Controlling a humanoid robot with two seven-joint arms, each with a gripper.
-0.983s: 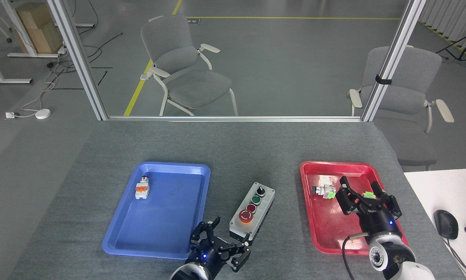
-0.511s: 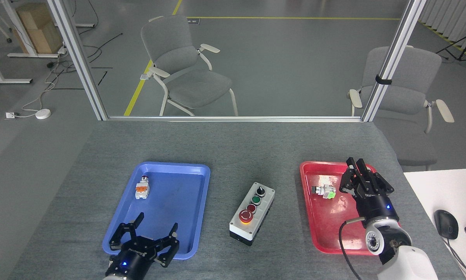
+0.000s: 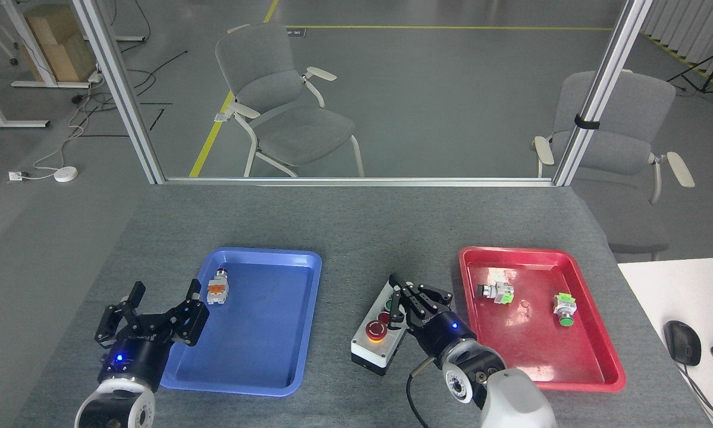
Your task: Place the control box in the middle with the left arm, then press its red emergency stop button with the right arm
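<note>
The grey felt table point(image 3: 356, 226) filled the lower half of the frame. On it, left of centre, lay the blue tray point(image 3: 255, 380), and right of centre lay the red tray point(image 3: 594, 356). Two grey chairs stood beyond the table's far edge, in the upper part of the frame.

The control box point(image 3: 375, 351) stood on bare table between the two trays, at lower centre, touching neither tray. Its long axis ran diagonally, with the near end toward the lower left.

The right arm's gripper point(image 3: 412, 297) was positioned over the far half of the box, covering its upper controls. Its fingers were drawn close together and pointed toward the upper left. The left arm's gripper point(image 3: 151, 309) was located at lower left, just beside the blue tray's left rim, with its fingers spread apart and holding nothing.

The red emergency stop button point(image 3: 374, 331) on its yellow ring remained exposed on the near half of the box, just left of the right gripper's fingers.

A white-and-orange switch part point(image 3: 216, 289) lay in the blue tray's far left corner. Two small green-marked parts point(image 3: 496, 292) point(image 3: 564, 309) lay in the red tray.
</note>
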